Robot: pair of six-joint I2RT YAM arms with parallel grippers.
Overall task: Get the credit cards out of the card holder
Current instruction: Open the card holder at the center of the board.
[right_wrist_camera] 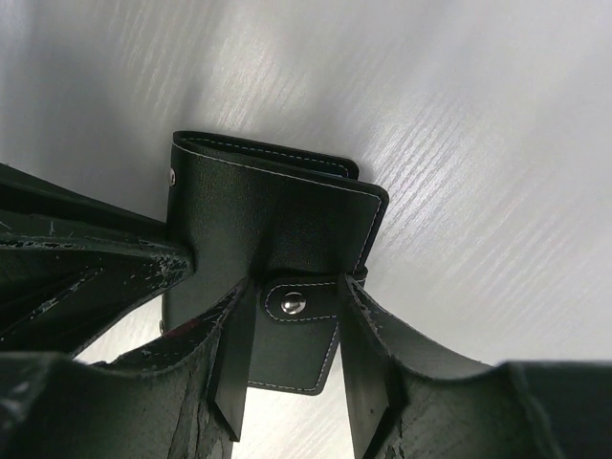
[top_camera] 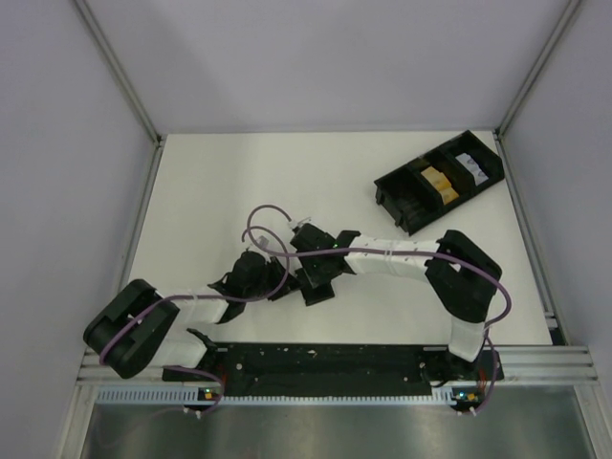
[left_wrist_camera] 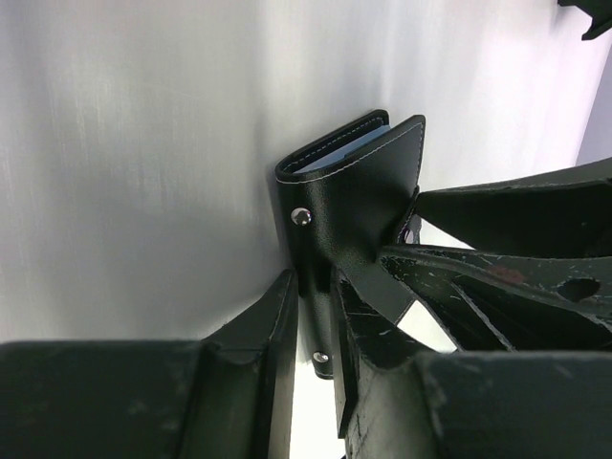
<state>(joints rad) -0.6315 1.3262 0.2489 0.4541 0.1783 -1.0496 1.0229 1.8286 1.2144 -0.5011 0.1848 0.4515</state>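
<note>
The black card holder point(left_wrist_camera: 354, 191) with white stitching lies folded on the white table between both grippers. My left gripper point(left_wrist_camera: 314, 287) is nearly shut at the holder's folded spine. My right gripper point(right_wrist_camera: 296, 287) is closing across the snap tab point(right_wrist_camera: 308, 323) on the holder's point(right_wrist_camera: 268, 210) other side. In the top view the left gripper point(top_camera: 279, 277) and right gripper point(top_camera: 312, 272) meet at the table's middle. A pale blue-grey edge point(left_wrist_camera: 339, 148) shows inside the fold. The credit cards are hidden from me there.
A long black compartmented tray point(top_camera: 397, 191) lies at the back right, with an orange-yellow item point(top_camera: 437, 180) and a white one point(top_camera: 469, 164) in its compartments. Grey walls enclose the table on three sides.
</note>
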